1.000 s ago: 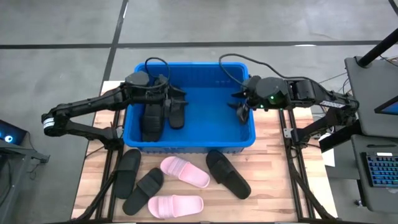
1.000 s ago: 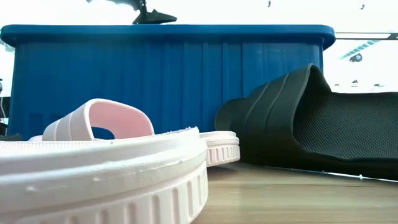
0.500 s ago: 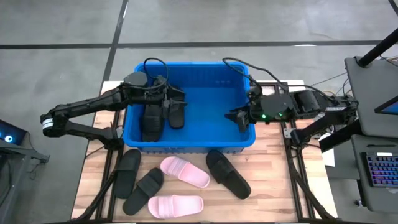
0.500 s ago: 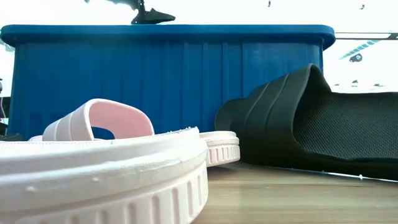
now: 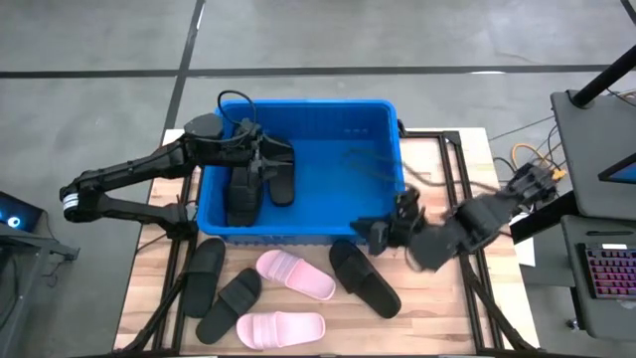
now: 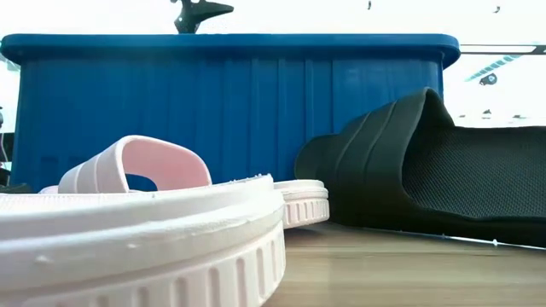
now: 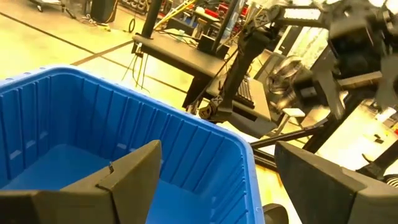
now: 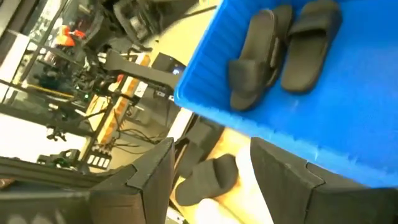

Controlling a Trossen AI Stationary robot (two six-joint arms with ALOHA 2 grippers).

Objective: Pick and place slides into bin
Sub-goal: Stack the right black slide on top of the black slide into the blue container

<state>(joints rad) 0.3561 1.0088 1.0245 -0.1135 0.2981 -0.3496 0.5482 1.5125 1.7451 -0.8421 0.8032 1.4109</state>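
The blue bin (image 5: 328, 159) stands at the table's far middle. Two black slides (image 5: 243, 191) (image 5: 282, 181) lie side by side on its floor at the left. On the table in front of the bin lie three black slides (image 5: 204, 274) (image 5: 231, 303) (image 5: 363, 277) and two pink slides (image 5: 296, 274) (image 5: 280, 328). My left gripper (image 5: 286, 159) hangs open and empty above the two slides in the bin. My right gripper (image 5: 372, 233) is open and empty at the bin's near right corner, just above the rightmost black slide's far end.
The table's metal frame rails (image 5: 462, 189) run along its right side beside my right arm. A desk with a keyboard (image 5: 606, 273) stands beyond the right edge. Bare wood shows at the table's near right (image 5: 437, 318).
My right gripper has swung from over the bin's right half toward the table's near edge. It has come out past the bin's near right corner, rolling its wrist as it went, and has stayed open.
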